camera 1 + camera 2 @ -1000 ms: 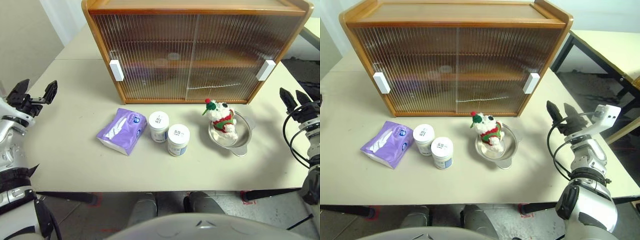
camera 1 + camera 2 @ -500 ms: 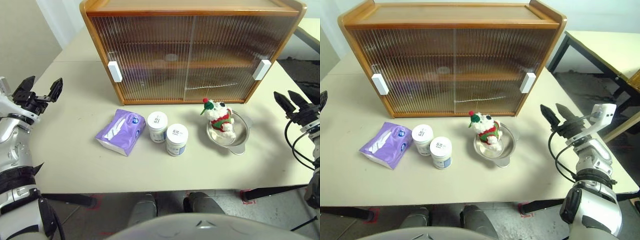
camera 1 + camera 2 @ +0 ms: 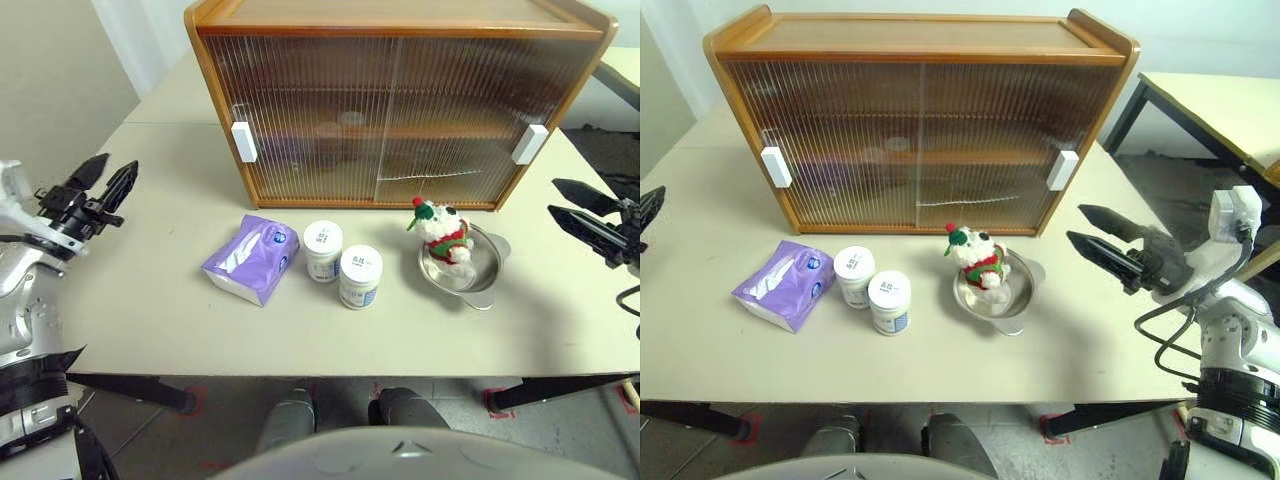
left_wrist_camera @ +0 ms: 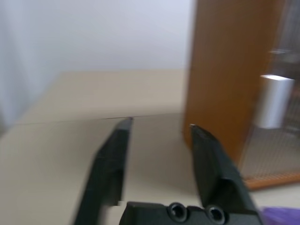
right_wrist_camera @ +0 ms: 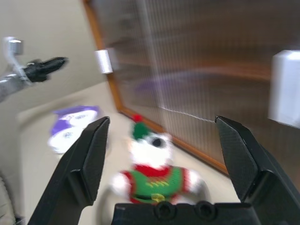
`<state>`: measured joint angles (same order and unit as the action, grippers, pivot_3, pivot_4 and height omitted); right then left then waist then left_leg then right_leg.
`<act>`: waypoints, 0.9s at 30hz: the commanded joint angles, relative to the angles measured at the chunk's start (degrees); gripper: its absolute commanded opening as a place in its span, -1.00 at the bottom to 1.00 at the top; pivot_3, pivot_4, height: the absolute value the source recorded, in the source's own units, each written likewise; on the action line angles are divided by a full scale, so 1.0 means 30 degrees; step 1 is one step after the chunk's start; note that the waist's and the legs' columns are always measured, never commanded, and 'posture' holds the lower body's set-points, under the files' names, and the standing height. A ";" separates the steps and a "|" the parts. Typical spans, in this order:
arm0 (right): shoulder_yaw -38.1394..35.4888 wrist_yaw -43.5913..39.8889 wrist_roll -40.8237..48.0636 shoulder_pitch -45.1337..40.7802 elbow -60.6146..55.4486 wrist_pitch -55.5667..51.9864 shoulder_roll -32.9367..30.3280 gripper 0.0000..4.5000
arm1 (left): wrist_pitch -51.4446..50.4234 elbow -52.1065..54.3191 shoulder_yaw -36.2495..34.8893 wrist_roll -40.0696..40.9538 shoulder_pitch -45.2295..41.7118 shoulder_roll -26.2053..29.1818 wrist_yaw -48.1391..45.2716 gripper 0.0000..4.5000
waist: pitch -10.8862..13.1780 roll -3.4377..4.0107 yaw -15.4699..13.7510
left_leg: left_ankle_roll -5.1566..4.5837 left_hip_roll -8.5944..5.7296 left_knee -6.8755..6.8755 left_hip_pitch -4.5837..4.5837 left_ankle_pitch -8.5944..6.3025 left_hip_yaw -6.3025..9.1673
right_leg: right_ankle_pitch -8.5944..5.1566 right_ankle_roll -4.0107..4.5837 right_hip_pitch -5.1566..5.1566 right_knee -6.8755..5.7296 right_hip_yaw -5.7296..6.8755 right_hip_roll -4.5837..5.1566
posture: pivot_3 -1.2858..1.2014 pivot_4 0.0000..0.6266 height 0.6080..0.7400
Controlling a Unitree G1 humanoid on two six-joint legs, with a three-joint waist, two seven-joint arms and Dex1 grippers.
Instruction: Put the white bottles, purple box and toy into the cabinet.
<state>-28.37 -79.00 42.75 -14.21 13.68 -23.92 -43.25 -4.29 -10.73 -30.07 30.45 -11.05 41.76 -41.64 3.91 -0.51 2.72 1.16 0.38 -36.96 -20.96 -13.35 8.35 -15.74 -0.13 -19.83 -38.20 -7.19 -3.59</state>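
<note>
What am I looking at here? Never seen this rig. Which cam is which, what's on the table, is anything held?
A humanoid robot with two arms. The two wide pictures come from its head camera; the two close ones look along each wrist's black fingers. On the table, before the closed cabinet: a purple box, two white bottles, and a toy sitting in a steel bowl. The left gripper and right gripper hover at the sides, both with fingers apart, holding nothing.
</note>
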 commanded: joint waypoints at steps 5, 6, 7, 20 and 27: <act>0.0485 0.2936 0.1451 0.1559 -0.5242 -0.1103 0.1944 1.00 | -0.1420 0.0763 0.2268 -0.0485 -0.1358 -0.0199 -0.0397 -0.98 | -0.0003 -0.0009 0.0126 | 0.0001 0.0011 0.0004 -0.0028 -0.0004 0.0027 | -0.0004 0.0010 -0.0043 0.0000 -0.0002 0.0001 | -0.06 -0.80 1.00; 0.0491 0.3276 0.1589 0.1666 -0.5684 -0.1092 0.2225 1.00 | -0.1465 0.0745 0.2651 -0.0718 -0.1458 -0.0274 -0.0371 -0.98 | -0.0007 -0.0003 0.0174 | 0.0001 0.0012 0.0007 -0.0053 -0.0005 0.0028 | -0.0004 0.0009 -0.0071 -0.0001 -0.0005 0.0037 | -0.07 -0.80 1.00; 0.0493 0.3526 0.1706 0.1753 -0.5996 -0.1100 0.2403 1.00 | -0.1488 0.0732 0.2897 -0.0879 -0.1517 -0.0317 -0.0351 -0.98 | -0.0011 0.0003 0.0229 | -0.0001 0.0012 0.0014 -0.0084 -0.0006 0.0024 | -0.0005 0.0008 -0.0105 0.0000 -0.0004 0.0060 | -0.07 -0.80 1.00; 0.0824 0.4544 0.2230 0.2581 -0.6925 -0.0465 0.3407 1.00 | -0.0322 -0.0711 0.3988 -0.1915 -0.3255 -0.1523 -0.0300 -0.98 | -0.0024 -0.0015 0.0351 | -0.0025 -0.0003 -0.0021 -0.0307 -0.0028 0.0007 | -0.0007 -0.0117 -0.0279 0.0023 -0.0001 -0.0005 | -0.09 -0.85 1.00; 0.0782 0.4428 0.2297 0.3195 -0.7416 -0.0288 0.3216 1.00 | -0.0233 -0.1515 0.4725 -0.2075 -0.4386 -0.2305 -0.0912 -0.98 | -0.0026 -0.0016 0.0393 | -0.0044 0.0002 -0.0144 -0.0303 -0.0026 0.0048 | 0.0041 -0.0135 -0.0222 0.0019 0.0008 -0.0019 | -0.10 -0.85 1.00</act>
<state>-25.92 -65.51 49.07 -5.21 -6.98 -25.18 -32.89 -5.55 -13.99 -16.87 25.21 -23.31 35.16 -44.03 3.83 -0.56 3.90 1.02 0.40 -37.48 -21.87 -13.43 8.50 -15.60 -0.53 -20.48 -38.15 -7.17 -3.66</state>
